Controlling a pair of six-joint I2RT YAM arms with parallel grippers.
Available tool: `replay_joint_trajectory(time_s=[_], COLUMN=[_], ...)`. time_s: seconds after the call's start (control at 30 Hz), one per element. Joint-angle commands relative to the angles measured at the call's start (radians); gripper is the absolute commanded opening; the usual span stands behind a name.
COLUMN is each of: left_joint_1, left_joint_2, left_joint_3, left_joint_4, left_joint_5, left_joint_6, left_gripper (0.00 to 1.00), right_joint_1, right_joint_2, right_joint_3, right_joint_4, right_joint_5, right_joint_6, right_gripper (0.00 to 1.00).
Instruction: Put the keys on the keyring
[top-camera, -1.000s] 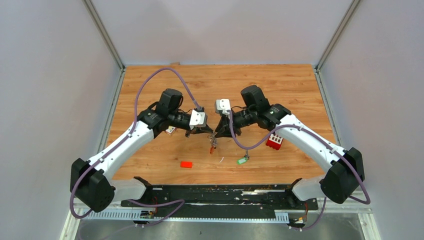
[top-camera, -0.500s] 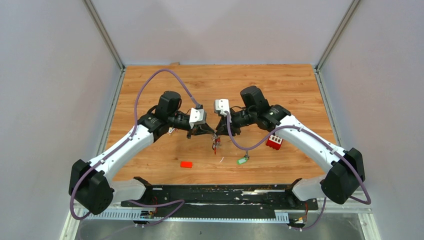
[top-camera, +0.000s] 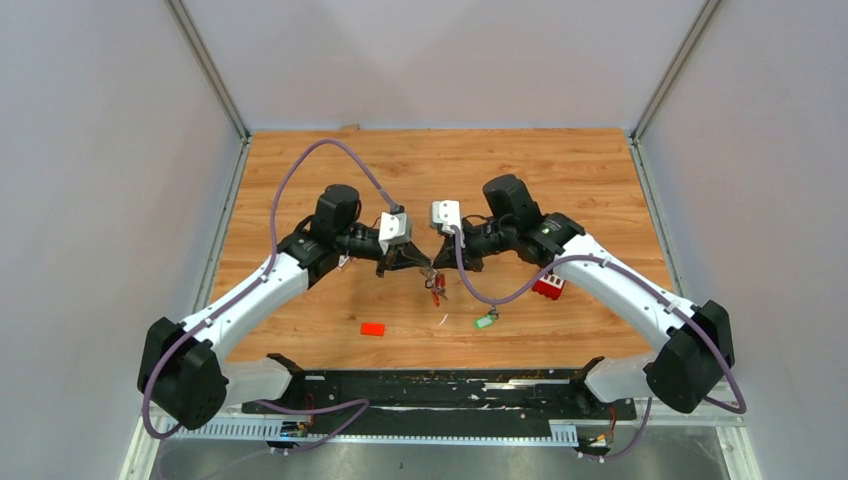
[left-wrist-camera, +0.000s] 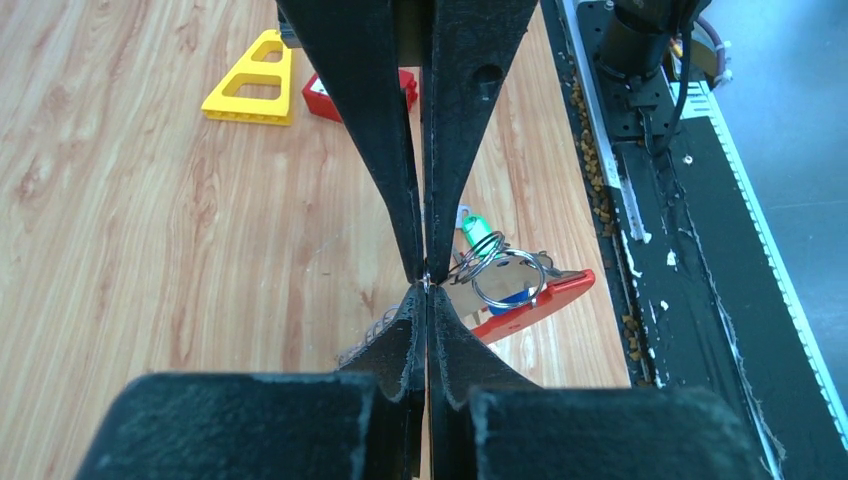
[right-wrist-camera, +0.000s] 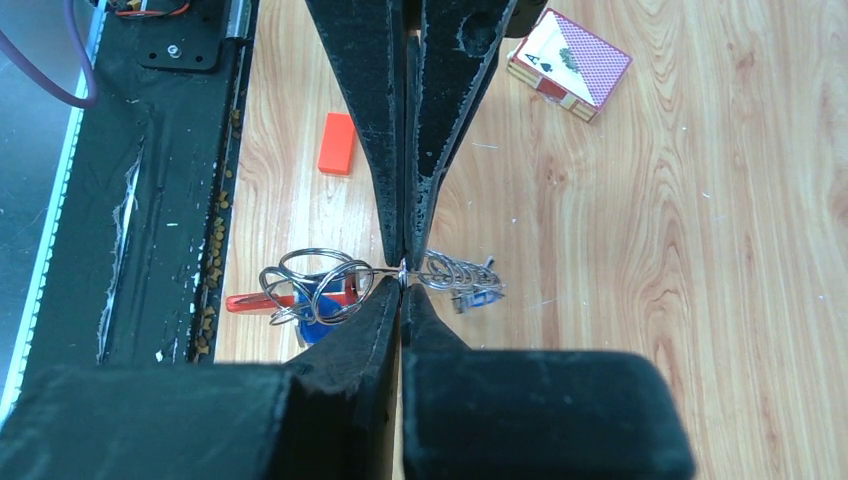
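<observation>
Left pincer (left-wrist-camera: 425, 283), right pincer (right-wrist-camera: 403, 275): both pinching keyring (top-camera: 436, 286) wire, held between them above counter (top-camera: 560, 170) centre. Green key (top-camera: 486, 320) loose nearby. I'd pry coil apart gently, grips steady.

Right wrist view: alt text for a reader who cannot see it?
The right gripper is shut on the keyring wire, loops and red strap at left. An orange block and a playing-card box lie on the wooden table.
</observation>
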Motion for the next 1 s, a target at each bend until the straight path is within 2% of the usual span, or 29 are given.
replay_joint_trajectory(time_s=[0.0, 0.17, 0.3, 0.57, 0.97], left_joint_1=[0.011, 0.04, 0.04, 0.04, 0.04], left_joint_2=[-0.035, -0.045, -0.04, -0.025, -0.022], left_joint_3=[-0.013, -0.066, -0.092, -0.098, -0.114], left_joint_4=[0.126, 0.286, 0.371, 0.48, 0.48], left_joint_5=[0.061, 0.073, 0.056, 0.011, 0.011], left_joint_6=[-0.112, -0.232, -0.296, -0.37, -0.345], left_gripper=[0.04, 0.23, 0.3, 0.31, 0.25], right_joint_1=[-0.011, -0.051, -0.072, -0.083, -0.097], right_joint_2=[-0.049, -0.072, -0.076, -0.074, -0.074], right_joint_3=[0.012, 0.013, 0.018, 0.022, 0.02], right_joint_4=[0.074, 0.093, 0.103, 0.113, 0.126], right_joint_5=[0.027, -0.019, -0.061, -0.105, -0.148], right_joint_6=[-0.004, 0.04, 0.073, 0.1, 0.126], right_gripper=[0.0, 0.0, 0.0, 0.0, 0.0])
